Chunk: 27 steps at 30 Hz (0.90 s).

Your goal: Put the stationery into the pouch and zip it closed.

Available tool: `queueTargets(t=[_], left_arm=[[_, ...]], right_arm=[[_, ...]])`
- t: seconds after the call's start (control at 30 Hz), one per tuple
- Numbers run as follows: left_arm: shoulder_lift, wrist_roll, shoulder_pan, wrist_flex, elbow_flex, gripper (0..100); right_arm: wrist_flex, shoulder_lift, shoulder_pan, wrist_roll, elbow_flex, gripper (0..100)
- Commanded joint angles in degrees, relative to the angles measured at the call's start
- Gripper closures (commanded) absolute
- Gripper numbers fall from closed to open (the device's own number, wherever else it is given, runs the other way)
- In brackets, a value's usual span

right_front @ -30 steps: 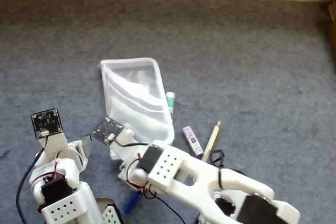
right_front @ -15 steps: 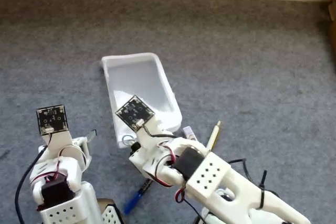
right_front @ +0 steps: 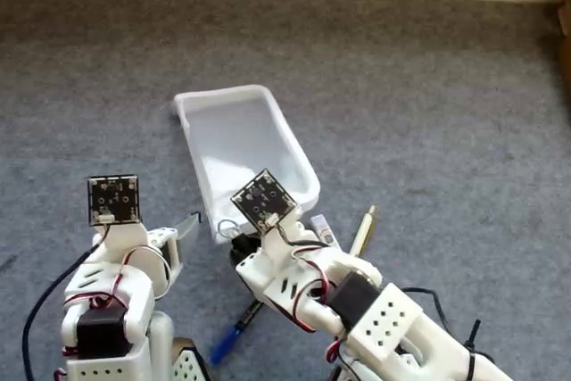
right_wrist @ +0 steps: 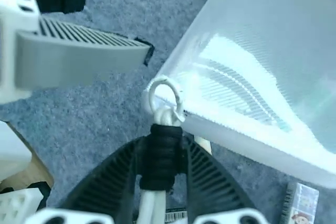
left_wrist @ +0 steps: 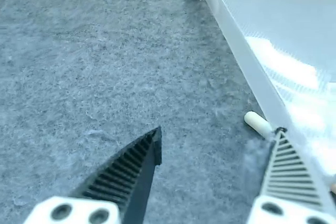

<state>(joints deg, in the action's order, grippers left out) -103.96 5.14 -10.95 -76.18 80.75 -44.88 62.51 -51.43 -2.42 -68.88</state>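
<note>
The white translucent pouch lies with its near end lifted off the grey carpet, its near edge between the two arms. My right gripper is shut on the black zipper pull, whose white ring sits at the pouch's corner; in the high view this gripper is at the pouch's near edge. My left gripper hangs open over the carpet just beside the pouch's long edge, nothing between its fingers. A small box, a cream pen and a blue pen lie outside the pouch.
A small cream cylinder rests on the carpet against the pouch's edge. The left gripper's grey finger is close to the pouch corner. The small box lies just below the pouch. Open carpet stretches beyond the pouch.
The right arm rose at the pouch's near corner, and the pouch shifted and its near end lifted. The left arm moved closer to the pouch. A glue stick beside the pouch has gone from sight.
</note>
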Motion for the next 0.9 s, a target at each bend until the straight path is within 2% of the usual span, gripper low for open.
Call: queueTargets(t=[0.0,0.2,0.57,0.73,0.87], left_arm=[[-0.8,0.7,2.5,-0.8,-3.2,69],[-0.8,0.9,4.8,-3.4,-5.1,69],[-0.8,0.7,6.0,-3.6,-8.2,69],[-0.8,0.7,13.8,-4.2,-6.8,69],[-0.8,0.6,14.4,-4.0,-5.6,69]], right_arm=[[1.6,4.4,1.1,0.7,0.0,99.2],[4.1,4.8,2.6,0.5,-0.3,99.2],[5.3,4.7,3.5,0.4,-0.4,99.2],[5.4,4.7,3.3,0.4,-0.4,99.2],[5.4,4.7,3.3,0.4,-0.4,99.2]])
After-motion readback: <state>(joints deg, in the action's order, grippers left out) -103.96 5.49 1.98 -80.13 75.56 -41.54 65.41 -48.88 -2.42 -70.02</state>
